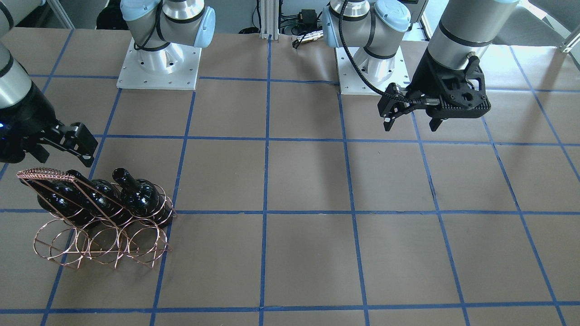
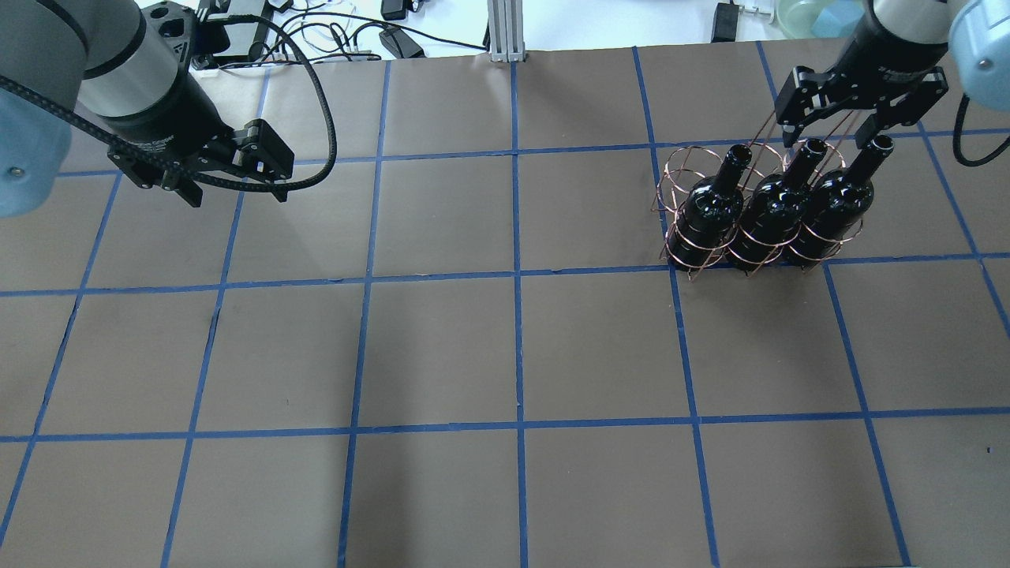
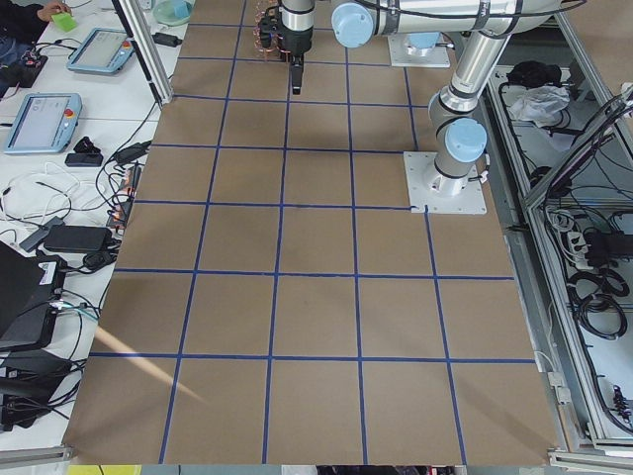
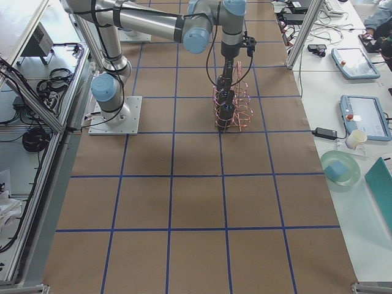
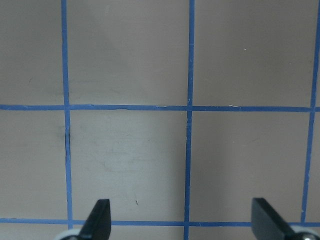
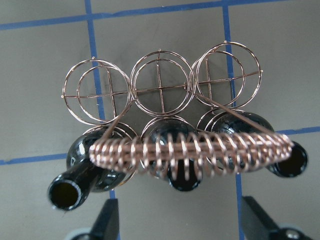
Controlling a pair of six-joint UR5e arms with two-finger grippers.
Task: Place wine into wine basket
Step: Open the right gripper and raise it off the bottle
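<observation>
The copper wire wine basket point(image 2: 680, 170) stands at the table's right. Three dark glass wine bottles point(image 2: 708, 209) point(image 2: 769, 209) point(image 2: 836, 201) stand tilted in its row of rings nearer the robot. The far row of rings point(image 6: 160, 80) is empty. My right gripper point(image 2: 832, 130) is open and empty, just above the bottle necks and the woven handle point(image 6: 190, 152). It touches nothing. In the front view the basket point(image 1: 99, 244) is at lower left. My left gripper point(image 2: 234, 192) is open and empty over bare table far to the left.
Brown paper with blue tape grid lines point(image 2: 517, 276) covers the table. Both arm bases point(image 1: 158, 68) point(image 1: 371, 68) stand at the robot's edge. Cables and small devices point(image 2: 394, 39) lie beyond the far edge.
</observation>
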